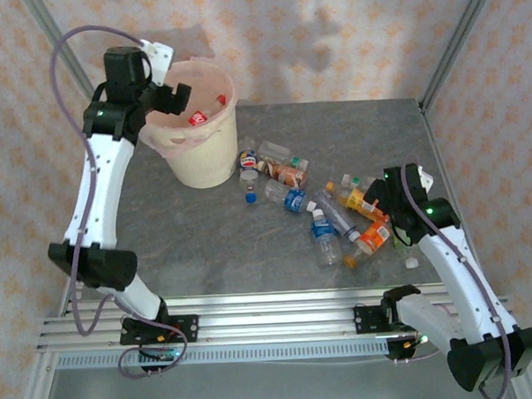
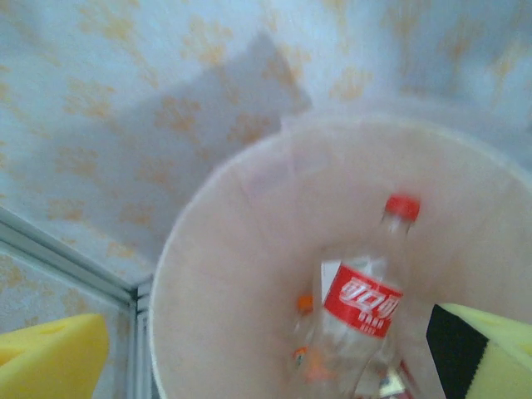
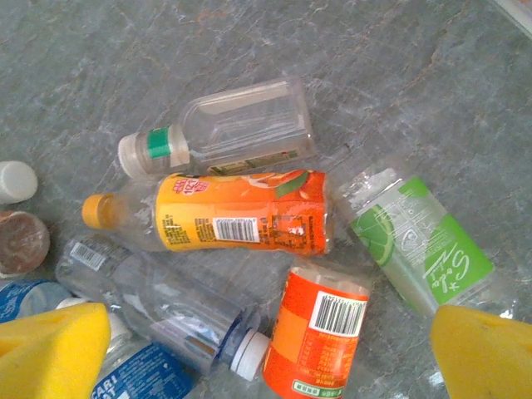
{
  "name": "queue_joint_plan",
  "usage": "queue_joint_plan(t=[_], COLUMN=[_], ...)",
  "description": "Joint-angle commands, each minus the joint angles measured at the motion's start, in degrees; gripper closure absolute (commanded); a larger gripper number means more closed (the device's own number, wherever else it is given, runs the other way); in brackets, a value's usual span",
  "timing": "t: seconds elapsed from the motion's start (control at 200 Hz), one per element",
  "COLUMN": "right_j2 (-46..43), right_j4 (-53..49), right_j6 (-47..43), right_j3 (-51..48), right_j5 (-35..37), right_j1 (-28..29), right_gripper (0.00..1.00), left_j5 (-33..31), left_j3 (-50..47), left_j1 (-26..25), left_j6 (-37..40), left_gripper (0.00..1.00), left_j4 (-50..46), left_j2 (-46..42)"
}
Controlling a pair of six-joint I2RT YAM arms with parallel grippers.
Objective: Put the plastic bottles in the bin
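The left gripper [image 1: 167,99] hangs over the near-left rim of the bin [image 1: 203,162], fingers spread wide and nothing between them. From overhead, the pink-lined mouth just past it gives little more than a couple of red flecks. The left wrist camera looks at a slant into the bin. There, below the left gripper [image 2: 266,353], a red-labelled bottle [image 2: 362,301] leans with its red cap toward the far wall. An orange-capped bottle [image 2: 304,306] lies blurred beneath it. The yellow pads [image 2: 50,357] sit in the two lower corners of that view, well apart.

To the right of the bin, on the grey table [image 1: 207,255], loose bottles trail from a small group [image 1: 278,171] near the bin's foot toward the other arm.

The right gripper [image 1: 382,199] hovers over the far end of that trail. Its fingers are spread too, and it holds nothing. Overhead the bottles there read as small orange shapes; the right wrist camera gives the labels. Directly under the right gripper [image 3: 266,349] lies a barcode-labelled orange bottle [image 3: 320,332]. Just ahead of it is a yellow-orange bottle [image 3: 241,212] lying crosswise, and beyond that a clear bottle with a green neck band [image 3: 229,129]. A lime-labelled bottle [image 3: 420,241] lies ahead of the pad at the view's right. A clear white-capped bottle [image 3: 166,303] and a blue-labelled bottle [image 3: 145,374] lie beside the other pad.
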Motion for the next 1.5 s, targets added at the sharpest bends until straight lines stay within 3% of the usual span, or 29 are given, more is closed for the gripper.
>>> queue_joint_plan(t=[0.0,0.27,0.405,0.566,0.736,0.946,1.491], right_j2=[-2.1,-6.2,-6.1,-1.2,7.0,15.0,26.6], right_j4=[-0.6,-4.9,-5.9,-4.5,-1.4,4.4,10.0], right_j6=[-1.2,0.1,2.8,5.4,5.6,3.7,2.2], right_j3=[-1.3,-1.9,-2.7,-3.8,-4.1,-6.0,-5.9], right_j5=[-2.2,-4.3,-3.2,-1.6,-1.4,-6.0,-8.2], right_j1=[0.7,5.6,12.9,22.2,29.1,30.0,32.0], right_gripper=[0.01,0.01,0.06,0.08,0.08,0.10,0.12], left_j5=[1.6,6.0,8.5,6.7,-0.6,-11.6,-13.1], left_j3=[-5.5,-27.0,-36.1,-45.7,-51.7,-53.3,-56.3], left_j1=[-0.2,-0.1,-0.3,-0.3,-0.5,-0.5,-0.6], left_j6=[-11.5,-33.9,-43.4,-52.7,-57.8,-66.2,-72.1], left_gripper=[0.00,0.00,0.00,0.00,0.00,0.00,0.00], left_j4=[7.2,21.5,24.6,26.2,22.6,12.7,12.0], left_j2=[-5.4,-21.1,-26.1,-32.1,-39.7,-45.6,-45.2])
